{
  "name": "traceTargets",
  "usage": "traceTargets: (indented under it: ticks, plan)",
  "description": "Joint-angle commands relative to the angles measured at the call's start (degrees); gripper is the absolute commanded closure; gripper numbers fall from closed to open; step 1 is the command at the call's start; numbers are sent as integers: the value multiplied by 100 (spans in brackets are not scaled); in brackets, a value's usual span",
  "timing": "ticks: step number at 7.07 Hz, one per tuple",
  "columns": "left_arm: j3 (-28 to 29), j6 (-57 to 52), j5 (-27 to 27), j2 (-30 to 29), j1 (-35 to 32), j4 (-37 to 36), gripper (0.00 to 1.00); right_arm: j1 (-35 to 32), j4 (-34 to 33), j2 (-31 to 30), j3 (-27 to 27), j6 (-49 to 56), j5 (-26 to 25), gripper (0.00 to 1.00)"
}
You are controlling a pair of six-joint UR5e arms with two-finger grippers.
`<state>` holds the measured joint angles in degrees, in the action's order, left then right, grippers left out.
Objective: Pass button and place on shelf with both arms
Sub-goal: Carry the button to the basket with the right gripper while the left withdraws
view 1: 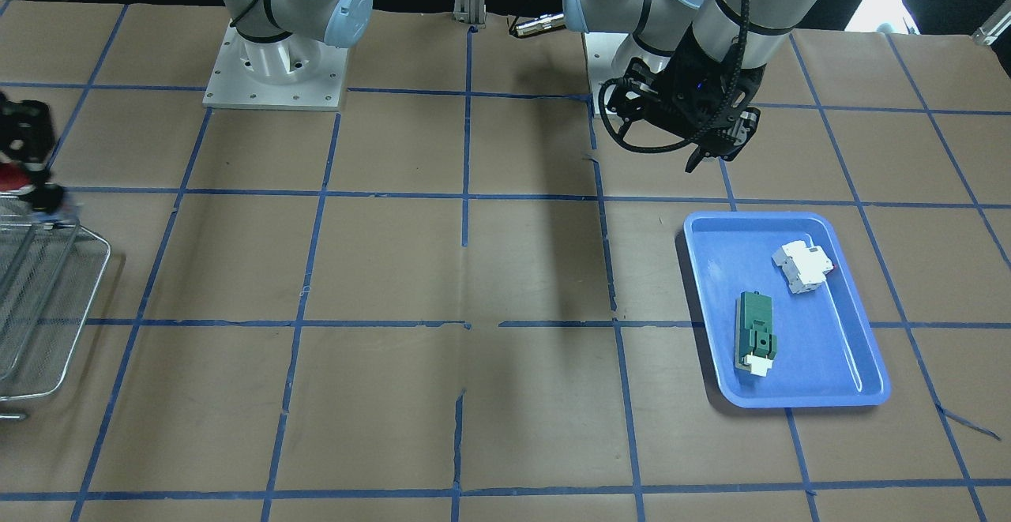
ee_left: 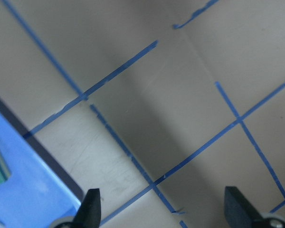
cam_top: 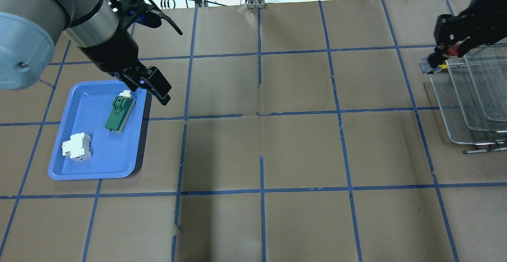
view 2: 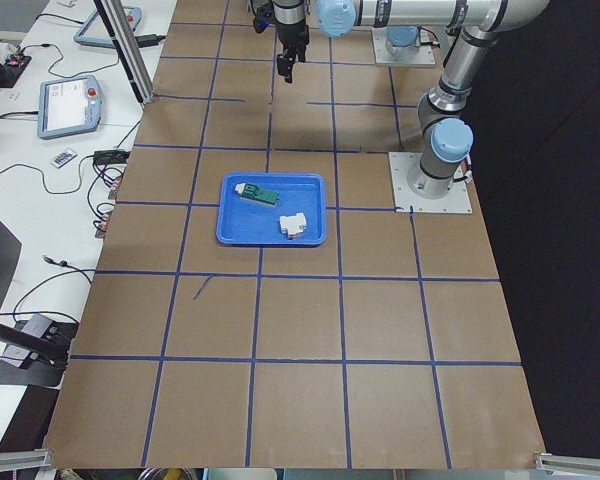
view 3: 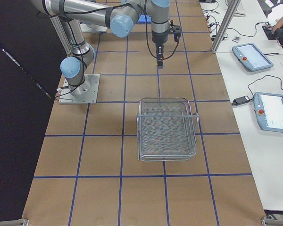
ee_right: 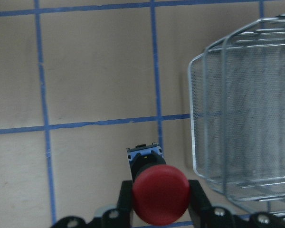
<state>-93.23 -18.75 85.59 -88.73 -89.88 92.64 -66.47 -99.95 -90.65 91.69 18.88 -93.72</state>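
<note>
My right gripper is shut on the button: the red head faces the wrist camera and the blue-white rear block points down at the table. In the overhead view this gripper holds the button in the air just beside the left edge of the wire-mesh shelf. The shelf also shows in the right wrist view. My left gripper is open and empty, raised over the right rim of the blue tray. Its fingertips stand wide apart.
The blue tray holds a green rectangular module and a white breaker-like block. Brown paper with a blue tape grid covers the table. Both arm bases stand at the robot's edge.
</note>
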Motion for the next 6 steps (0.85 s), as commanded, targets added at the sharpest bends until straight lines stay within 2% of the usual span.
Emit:
traceTargets:
  ticks: [1, 3, 5, 6]
  plan:
    - [-11, 1573, 37, 14, -65, -79, 0, 537, -840, 449, 51, 151, -586, 66]
    - [41, 1559, 63, 14, 58, -448, 0, 792, -1367, 1038, 59, 168, -560, 61]
    - [7, 1436, 569, -21, 268, -484, 0, 1090, -1334, 1286, 68, 177, -463, 58]
    - [7, 1436, 564, -4, 269, -493, 0, 1101, -1351, 1278, 77, 169, -463, 39]
